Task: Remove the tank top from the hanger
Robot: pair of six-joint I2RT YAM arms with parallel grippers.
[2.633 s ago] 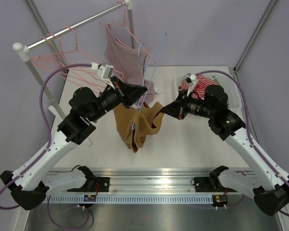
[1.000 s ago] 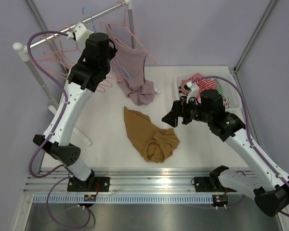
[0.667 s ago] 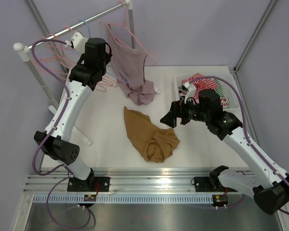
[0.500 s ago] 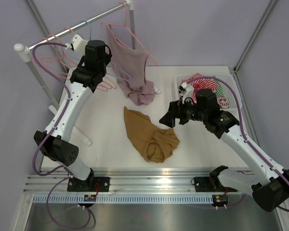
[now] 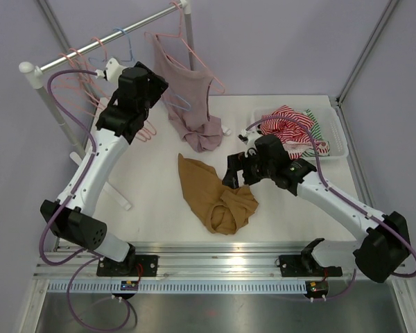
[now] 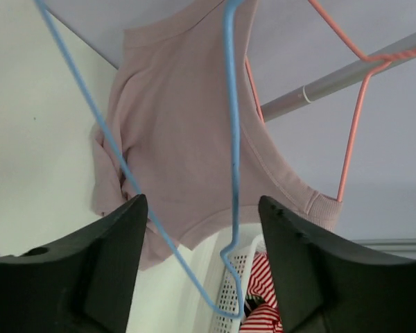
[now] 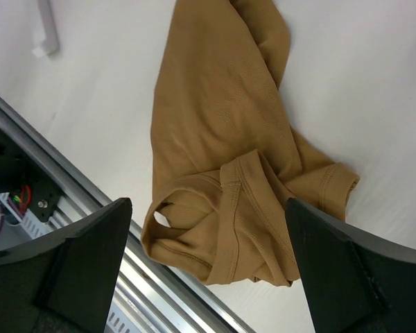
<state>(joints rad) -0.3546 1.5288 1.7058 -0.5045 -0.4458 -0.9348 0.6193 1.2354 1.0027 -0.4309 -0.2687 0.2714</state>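
Rail (image 5: pixel 90 50): above the far-left corner, running toward the middle of the far edge.
Hung garment (image 5: pixel 187 90): at the rail's right end, over the far edge.
Bare hanger (image 6: pixel 232 104): on the rail, left of the hung garment.
Tank top (image 5: pixel 209 193): flat on the bench, mid-width, toward the near edge.
Basket (image 5: pixel 338 144): far-right corner, clothes (image 5: pixel 288 125) inside.
Left gripper (image 6: pixel 200 205): raised below the rail, beside the hung garment.
Right gripper (image 7: pixel 208 201): just right of the tank top.

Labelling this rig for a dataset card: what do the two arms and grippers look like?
The left arm and right arm have white links, black joint housings and a looping purple cable each. Their fingers are broad, matte black wedges.
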